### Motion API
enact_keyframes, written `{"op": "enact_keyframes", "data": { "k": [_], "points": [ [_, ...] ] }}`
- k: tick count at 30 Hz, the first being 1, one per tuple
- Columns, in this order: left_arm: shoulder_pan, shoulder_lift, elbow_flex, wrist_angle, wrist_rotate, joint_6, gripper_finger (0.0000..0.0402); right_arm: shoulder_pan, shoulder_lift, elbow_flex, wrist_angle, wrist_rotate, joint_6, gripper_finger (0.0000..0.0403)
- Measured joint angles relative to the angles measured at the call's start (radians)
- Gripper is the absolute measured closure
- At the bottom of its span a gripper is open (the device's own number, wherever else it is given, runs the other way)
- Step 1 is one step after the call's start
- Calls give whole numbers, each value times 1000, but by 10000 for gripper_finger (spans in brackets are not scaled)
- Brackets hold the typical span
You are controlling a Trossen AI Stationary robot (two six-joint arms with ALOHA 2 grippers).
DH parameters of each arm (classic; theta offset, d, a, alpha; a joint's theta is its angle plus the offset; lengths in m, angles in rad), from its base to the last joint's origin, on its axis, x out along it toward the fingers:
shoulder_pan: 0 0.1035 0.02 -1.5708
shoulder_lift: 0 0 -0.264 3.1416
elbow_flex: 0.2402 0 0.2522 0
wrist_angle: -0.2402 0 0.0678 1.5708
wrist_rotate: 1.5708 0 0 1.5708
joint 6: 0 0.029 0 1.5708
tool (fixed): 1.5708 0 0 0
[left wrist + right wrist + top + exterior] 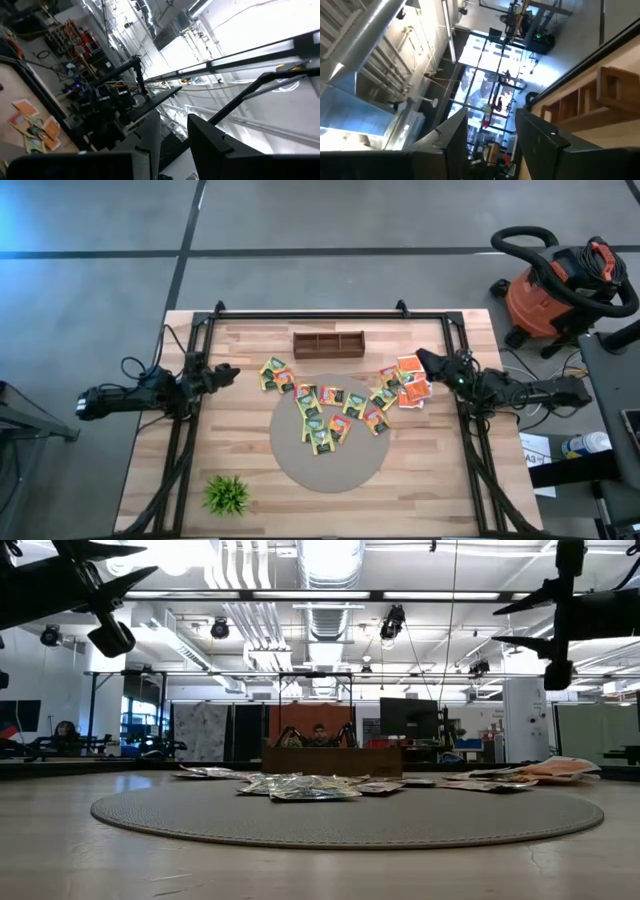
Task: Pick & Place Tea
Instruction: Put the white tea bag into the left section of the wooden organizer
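1. The tea [335, 408] lies scattered on the surface, over and around the far half of the mat [325, 465].
2. The right pincer [424, 361] hangs spread and empty, just beside the orange sachets, nearer than the left.
3. The left pincer [230, 371], also spread, waits off the mat's left.

Sachet [318, 420] labels too small

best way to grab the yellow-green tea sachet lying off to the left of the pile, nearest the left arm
Probably from straight above with the left tool, pinching one free edge of that sachet. It lies flat on the wood beside the round mat, so there is no upright side to grip.
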Motion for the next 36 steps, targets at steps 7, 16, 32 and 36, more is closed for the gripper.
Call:
{"op": "enact_keyframes", "data": {
  "k": [7, 16, 32, 36],
  "points": [
    [0, 0, 0, -13, -22, 25, 310, -10, 339, 121, 13, 4, 0, 241],
    [1, 0, 0, -29, -62, 19, 310, -192, 698, 561, -760, -154, -166, 249],
    [1, 11, 0, -142, -143, -4, 310, -527, 1144, 849, -1423, -778, -750, 220],
    [1, 17, 0, -193, -156, -43, 310, -528, 1260, 877, -1498, -748, -827, 179]
  ]
}}
